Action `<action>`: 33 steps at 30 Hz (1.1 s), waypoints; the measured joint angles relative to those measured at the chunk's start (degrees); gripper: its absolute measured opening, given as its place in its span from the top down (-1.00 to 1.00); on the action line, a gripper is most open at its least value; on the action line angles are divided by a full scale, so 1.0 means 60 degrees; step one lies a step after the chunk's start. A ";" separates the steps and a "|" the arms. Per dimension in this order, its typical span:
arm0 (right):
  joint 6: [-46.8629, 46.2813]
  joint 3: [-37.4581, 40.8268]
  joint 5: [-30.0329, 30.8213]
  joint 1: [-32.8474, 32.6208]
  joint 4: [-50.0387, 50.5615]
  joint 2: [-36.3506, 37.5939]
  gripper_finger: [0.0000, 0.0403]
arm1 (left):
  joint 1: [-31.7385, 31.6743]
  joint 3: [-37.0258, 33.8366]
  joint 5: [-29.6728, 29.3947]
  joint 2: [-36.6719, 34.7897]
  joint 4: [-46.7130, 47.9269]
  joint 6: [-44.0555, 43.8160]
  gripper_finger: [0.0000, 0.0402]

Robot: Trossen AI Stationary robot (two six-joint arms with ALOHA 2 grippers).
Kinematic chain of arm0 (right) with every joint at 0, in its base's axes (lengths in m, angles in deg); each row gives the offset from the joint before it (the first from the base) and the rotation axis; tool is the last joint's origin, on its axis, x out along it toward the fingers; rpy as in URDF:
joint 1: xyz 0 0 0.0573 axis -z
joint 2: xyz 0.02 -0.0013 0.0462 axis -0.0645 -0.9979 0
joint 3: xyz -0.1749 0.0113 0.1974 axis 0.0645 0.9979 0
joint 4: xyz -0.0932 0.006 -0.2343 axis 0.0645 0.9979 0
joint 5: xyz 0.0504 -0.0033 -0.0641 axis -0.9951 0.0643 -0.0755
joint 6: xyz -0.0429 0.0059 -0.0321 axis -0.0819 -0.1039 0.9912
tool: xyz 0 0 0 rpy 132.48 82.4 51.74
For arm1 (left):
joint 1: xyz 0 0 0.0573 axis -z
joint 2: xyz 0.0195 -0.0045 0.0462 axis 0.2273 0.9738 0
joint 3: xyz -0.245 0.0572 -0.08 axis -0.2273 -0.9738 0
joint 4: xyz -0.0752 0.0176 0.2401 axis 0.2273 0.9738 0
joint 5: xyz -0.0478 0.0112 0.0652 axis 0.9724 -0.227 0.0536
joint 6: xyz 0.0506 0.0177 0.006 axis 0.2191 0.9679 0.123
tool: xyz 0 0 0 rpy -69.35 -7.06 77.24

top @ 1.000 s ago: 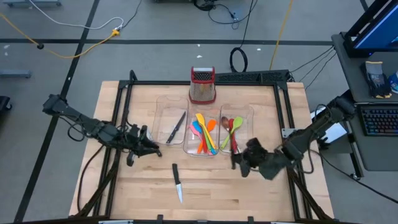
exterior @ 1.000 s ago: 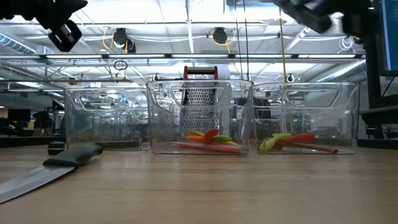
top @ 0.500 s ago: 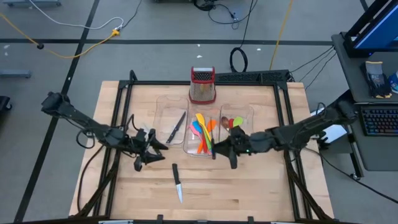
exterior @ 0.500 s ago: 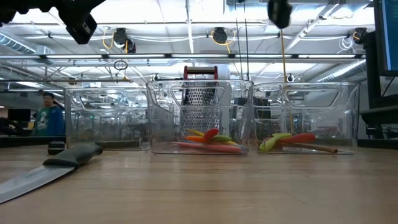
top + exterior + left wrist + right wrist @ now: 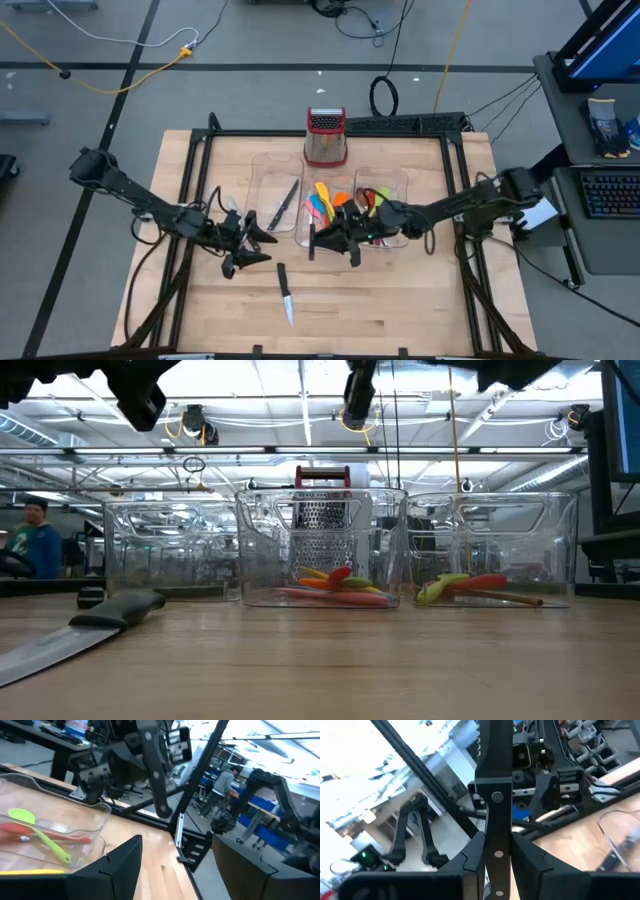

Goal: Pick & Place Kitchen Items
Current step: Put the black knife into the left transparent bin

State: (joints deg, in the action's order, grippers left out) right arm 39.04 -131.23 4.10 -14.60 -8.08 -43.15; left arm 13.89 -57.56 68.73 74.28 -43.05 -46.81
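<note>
High view first: nearest on the table lies a loose knife, blade toward the near edge. Just beyond it to the left hangs the left gripper, its fingers spread and empty. The right gripper hovers over the near end of the middle bin, pinched on a second, black-handled knife, which only the right wrist view shows clearly, clamped between the fingers. Farther off, the left bin holds a third knife; the middle bin holds orange, yellow, pink and blue utensils; the right bin holds green and red spoons. A grater stands at the far edge. Low view and left wrist view each show a person in the room behind.
</note>
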 joint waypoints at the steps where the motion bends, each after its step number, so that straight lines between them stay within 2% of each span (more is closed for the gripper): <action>1: -0.0056 0.0000 -0.0149 0.0047 -0.0267 -0.0183 0.71 | 0.0000 0.0003 -0.0116 0.0076 -0.0099 -0.0010 -0.23; 6: -0.0254 0.0000 -0.0410 0.0147 -0.1522 -0.0857 0.71 | -0.0122 0.0003 -0.0505 0.0539 -0.0690 -0.0032 -0.23; 14: -0.0194 0.0000 -0.0142 0.0145 -0.2038 -0.1331 0.71 | -0.0614 0.0471 -0.0506 0.1762 -0.1057 -0.0236 -0.23; 18: -0.0192 0.0000 -0.0112 0.0188 -0.2045 -0.1450 0.71 | -0.0837 0.1200 -0.0170 0.2397 -0.0737 0.0045 -0.23; 25: -0.0035 0.0007 -0.0132 0.0187 -0.2109 -0.1444 0.71 | -0.1119 0.2295 -0.0218 0.2889 0.0983 0.0118 -0.23; 33: 0.0101 0.0007 0.0146 0.0190 -0.2029 -0.1444 0.71 | -0.1362 0.2776 -0.0167 0.3013 0.1263 0.0282 -0.23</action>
State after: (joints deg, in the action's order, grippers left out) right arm 39.64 -131.18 4.97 -13.46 -20.25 -51.82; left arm 5.72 -40.91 67.73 92.36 -35.47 -45.12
